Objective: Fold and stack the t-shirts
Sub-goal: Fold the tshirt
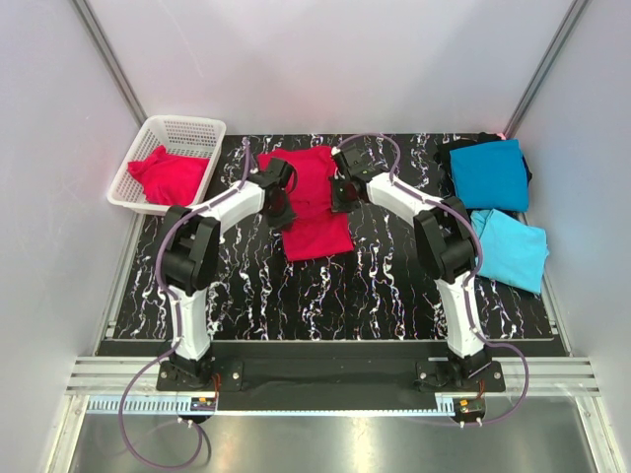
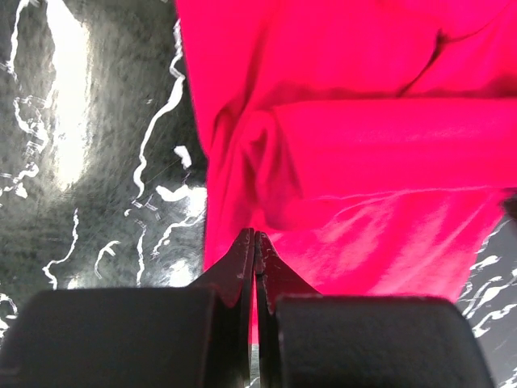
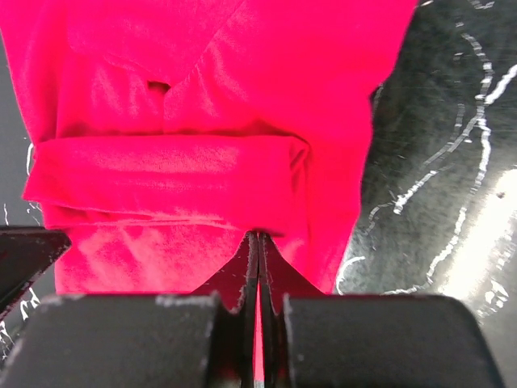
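- Red shirt (image 1: 314,202) lies on the table (image 1: 375,286), centre-far, long axis running near-far, partly folded: wrist views show a sleeve or side flap turned in over the body.
- Left gripper (image 1: 280,204) sits at the shirt's left edge, jaws closed. Left wrist view (image 2: 254,234): the tips meet at the cloth edge, with a sliver of red in the slit between them, so it is pinching the shirt.
- Right gripper (image 1: 343,193) is at the shirt's right edge, jaws also closed. Right wrist view (image 3: 258,236): same picture, tips together on the hem with red showing between them.
- Both grippers face each other across the shirt at roughly the same height along it.
- Second red shirt (image 1: 168,175) is bunched in the basket (image 1: 182,125), far left, in the table's corner.
- Teal shirt (image 1: 490,172) is folded, far right.
- Sky-blue shirt (image 1: 513,246) is folded, just near of the teal one, their edges touching or overlapping.
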You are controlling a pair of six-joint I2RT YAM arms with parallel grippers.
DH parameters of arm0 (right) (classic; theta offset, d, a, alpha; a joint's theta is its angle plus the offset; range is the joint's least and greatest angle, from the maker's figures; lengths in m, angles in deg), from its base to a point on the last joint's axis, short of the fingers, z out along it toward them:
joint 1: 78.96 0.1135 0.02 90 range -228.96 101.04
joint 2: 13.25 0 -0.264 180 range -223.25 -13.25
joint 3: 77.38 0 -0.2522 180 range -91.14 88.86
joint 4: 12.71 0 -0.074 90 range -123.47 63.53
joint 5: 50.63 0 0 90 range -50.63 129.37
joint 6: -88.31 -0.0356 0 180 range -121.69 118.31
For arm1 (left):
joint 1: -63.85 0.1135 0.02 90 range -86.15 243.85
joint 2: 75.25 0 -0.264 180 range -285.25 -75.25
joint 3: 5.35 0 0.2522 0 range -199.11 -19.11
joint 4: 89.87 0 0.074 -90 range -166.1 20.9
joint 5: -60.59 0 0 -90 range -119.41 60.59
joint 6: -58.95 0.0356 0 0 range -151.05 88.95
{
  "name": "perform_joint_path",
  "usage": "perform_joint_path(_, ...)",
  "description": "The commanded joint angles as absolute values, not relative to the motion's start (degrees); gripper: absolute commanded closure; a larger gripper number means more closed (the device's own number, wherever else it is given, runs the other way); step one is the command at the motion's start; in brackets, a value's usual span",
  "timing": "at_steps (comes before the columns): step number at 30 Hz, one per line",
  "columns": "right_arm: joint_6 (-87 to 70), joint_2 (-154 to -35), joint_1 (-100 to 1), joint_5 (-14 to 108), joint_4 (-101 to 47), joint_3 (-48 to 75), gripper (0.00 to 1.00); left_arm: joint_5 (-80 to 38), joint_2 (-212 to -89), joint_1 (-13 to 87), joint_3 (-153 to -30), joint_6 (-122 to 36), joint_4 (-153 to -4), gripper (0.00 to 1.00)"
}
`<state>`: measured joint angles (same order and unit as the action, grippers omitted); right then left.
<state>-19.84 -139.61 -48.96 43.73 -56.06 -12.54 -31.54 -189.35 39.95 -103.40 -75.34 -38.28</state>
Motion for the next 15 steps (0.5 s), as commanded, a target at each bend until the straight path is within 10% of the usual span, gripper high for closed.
perform_joint_path(1, -19.18, -140.95, -48.55, 46.49, -55.3, -15.29, 1.0, -32.58, -190.56, 39.86, -107.44, -75.96, -37.79, 1.0)
perform_joint_path(15, -17.25, -138.94, -48.37, 46.14, -56.09, -13.8, 1.0, -34.42, -195.92, 40.12, -114.29, -75.87, -37.08, 1.0)
